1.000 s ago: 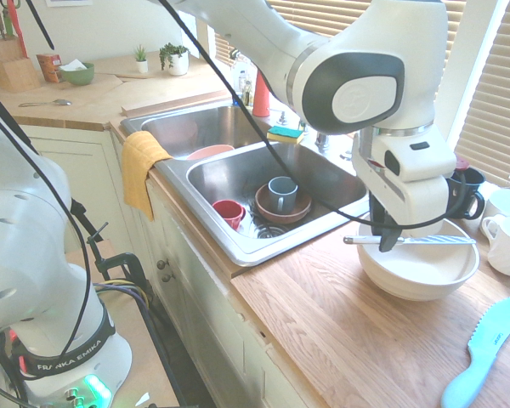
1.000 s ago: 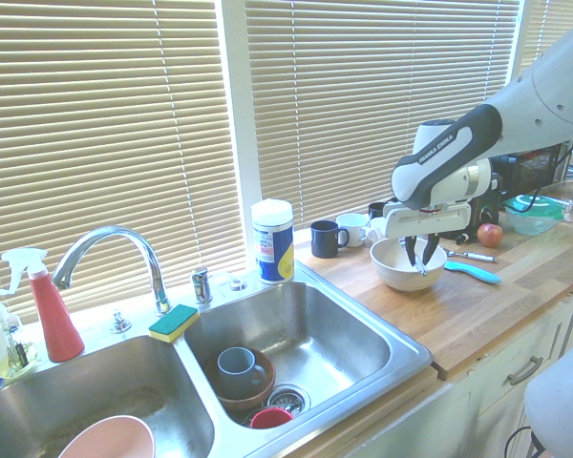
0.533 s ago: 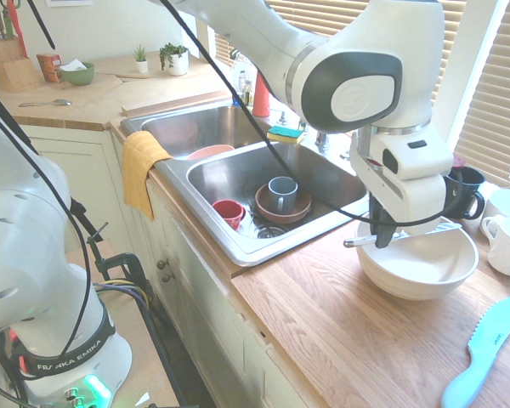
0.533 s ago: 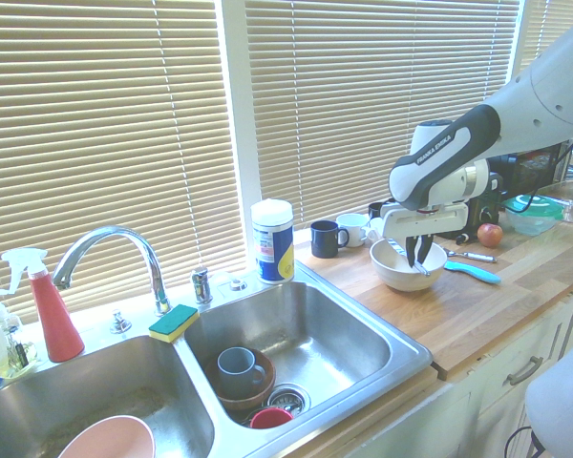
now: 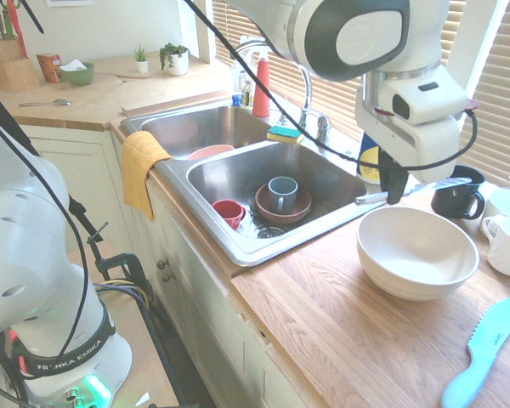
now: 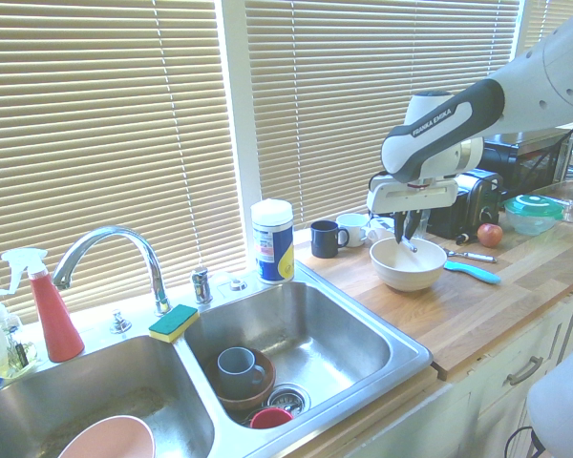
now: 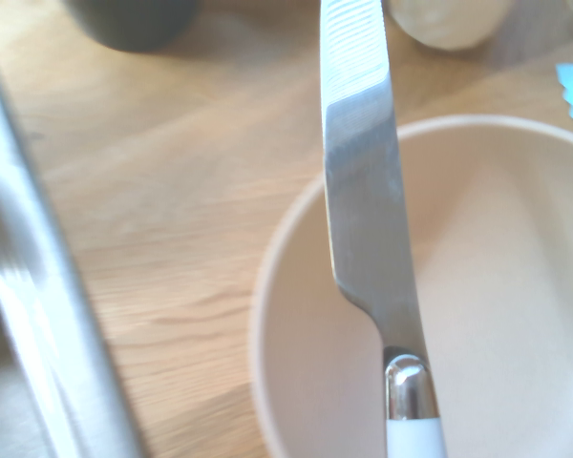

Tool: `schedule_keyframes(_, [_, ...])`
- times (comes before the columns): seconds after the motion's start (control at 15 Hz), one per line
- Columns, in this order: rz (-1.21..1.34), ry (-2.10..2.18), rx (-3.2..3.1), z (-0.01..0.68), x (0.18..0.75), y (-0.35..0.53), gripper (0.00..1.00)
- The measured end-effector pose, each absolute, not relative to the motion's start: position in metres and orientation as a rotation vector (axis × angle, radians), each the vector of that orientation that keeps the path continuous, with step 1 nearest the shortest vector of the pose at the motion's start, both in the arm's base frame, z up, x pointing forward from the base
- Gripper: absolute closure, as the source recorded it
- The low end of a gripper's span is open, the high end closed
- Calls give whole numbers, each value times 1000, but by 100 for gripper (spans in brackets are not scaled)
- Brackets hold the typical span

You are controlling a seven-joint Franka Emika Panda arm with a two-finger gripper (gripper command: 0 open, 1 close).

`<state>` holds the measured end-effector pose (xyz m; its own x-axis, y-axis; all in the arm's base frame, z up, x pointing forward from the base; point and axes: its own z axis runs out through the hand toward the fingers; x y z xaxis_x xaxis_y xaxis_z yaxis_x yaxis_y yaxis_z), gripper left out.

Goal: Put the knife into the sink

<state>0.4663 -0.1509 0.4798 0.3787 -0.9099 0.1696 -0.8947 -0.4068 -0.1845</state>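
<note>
From the first exterior view, I take the off-white round bowl [image 5: 417,251] as my landmark. Over its far rim, on the side towards the window, the white arm [image 5: 408,110] holds the slim table knife [image 5: 372,199] with white handle and thin silver blade; the jaws are clenched on its handle. The knife lies across them, roughly level: its handle end points from the bowl towards the two-basin stainless steel sink [image 5: 239,246], its blade away, towards the dark mug [image 5: 459,197] beyond the bowl. Only this one arm is at work. The large teal plastic knife [image 5: 483,353] lies on the wooden bench [image 5: 323,314], on the other side of the bowl from the sink.

In the second exterior view, the jaws hang above the bowl, with the knife's handle end poking out beneath them. The sink's nearer basin is just across a strip of bench from the bowl, so I'd expect the coming move to be sideways, handle end leading, and then down, clear of the grey-blue mug [image 6: 240,372] standing there.

In the wrist view, blurred at the edges, the blade crosses over the bowl's rim, metal collar and white handle behind it. I judge the lift done, the carry still ahead.
</note>
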Motion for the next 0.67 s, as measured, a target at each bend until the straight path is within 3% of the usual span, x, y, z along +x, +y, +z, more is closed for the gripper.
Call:
schedule_keyframes(0.27, [-388,1435,-2670,506,475,-49,100])
schedule_keyframes(0.67, [-300,1242,-2808,435,475,68,100])
